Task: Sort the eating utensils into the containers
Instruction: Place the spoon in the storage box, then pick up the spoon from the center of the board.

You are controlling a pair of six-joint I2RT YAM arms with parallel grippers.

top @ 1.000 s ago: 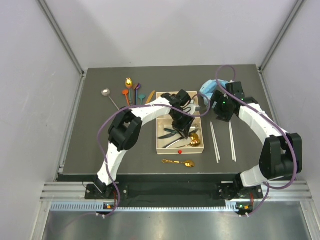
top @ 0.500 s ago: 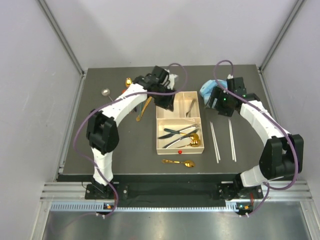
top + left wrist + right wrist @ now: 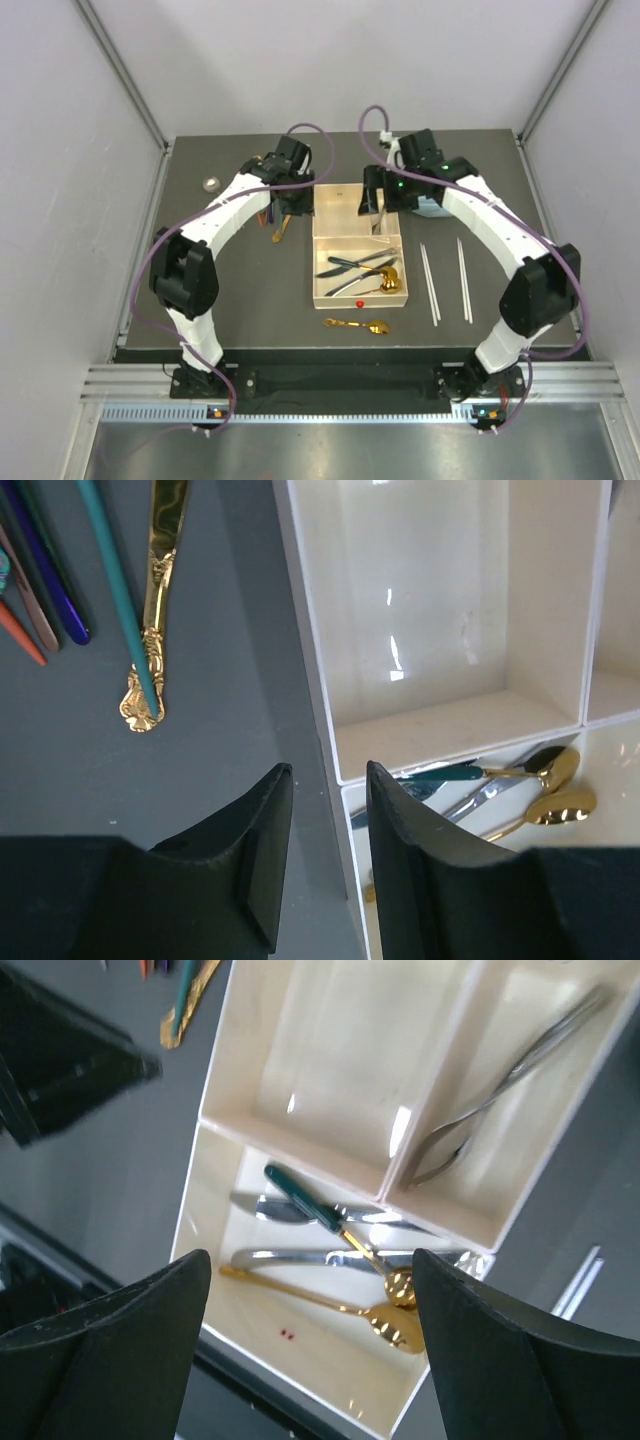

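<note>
Jaws: left jaws part-open and empty, fingers [image 3: 262, 860] hanging over the left wall of the tray [image 3: 338, 304]. Right jaws spread wide, also empty, fingers [image 3: 110, 1350] above the tray's middle. Nothing gripped on either side.

Near edge of the table [image 3: 220, 320]: loose gold spoon [image 3: 358, 325] just in front of the tray. Off to the right, chopsticks [image 3: 431, 285] in two pairs, on the table, apart from the tray.

Tray, large near section: dark-teal-handled piece [image 3: 300, 1195], a few silver pieces, gold spoon pair [image 3: 400, 1325], all in one mixed pile. Far-right small section: silver fork [image 3: 500, 1090]. Far-left small section [image 3: 440, 610]: bare.

Further out, left of the tray on the table: gold handle [image 3: 155, 600] with teal handle [image 3: 110, 570] lying over its end, purple handle [image 3: 50, 580] and orange handle [image 3: 20, 640] beside them. Far left: round silver head [image 3: 211, 183], too small to identify.

My read: roughly half done. Left to bin are the front spoon, the chopsticks and the far-left cluster. One small section has no items yet, probably meant for the chopsticks or the spoons.
</note>
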